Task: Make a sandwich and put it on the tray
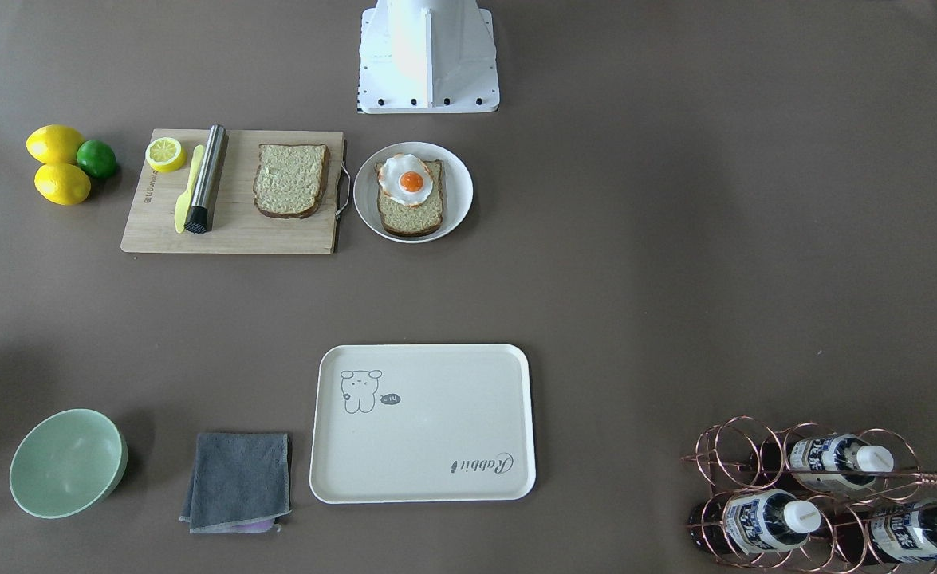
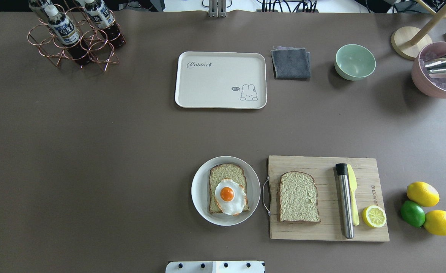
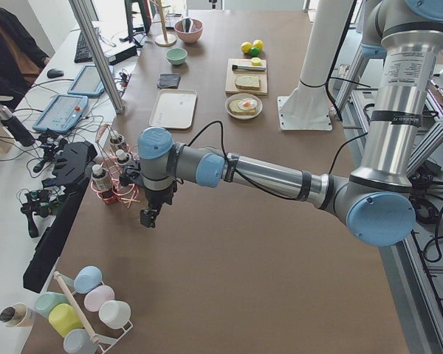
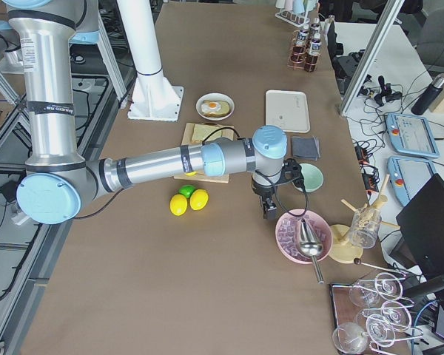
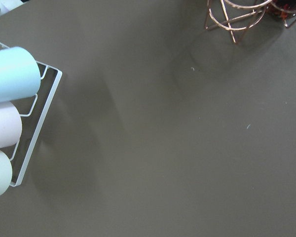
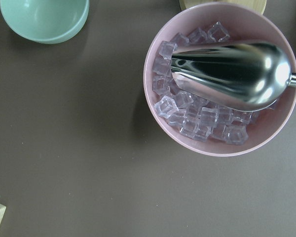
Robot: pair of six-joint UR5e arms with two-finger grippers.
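left pincer [image 3: 149, 217] beside bottle rack [image 3: 111, 188], right pincer [image 4: 270, 211] beside ice bowl [image 4: 279, 237]; cannot tell if either is open; bread [image 2: 223, 174] with egg [image 2: 227, 195] on plate [image 2: 199, 191], second slice [image 2: 298, 197] on board [image 2: 367, 170], tray [image 2: 215, 81], all well apart from both

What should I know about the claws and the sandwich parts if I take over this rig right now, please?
Left claw: over the table beside the bottle rack; open or shut cannot be told.
Right claw: beside the pink ice bowl; also cannot be told.
Things: one bread slice lies on the round plate with the fried egg on top. The second slice lies on the cutting board. The tray holds none of it.
Done: egg on the bottom slice.
Left: cap it with the second slice, then move the sandwich to the tray.
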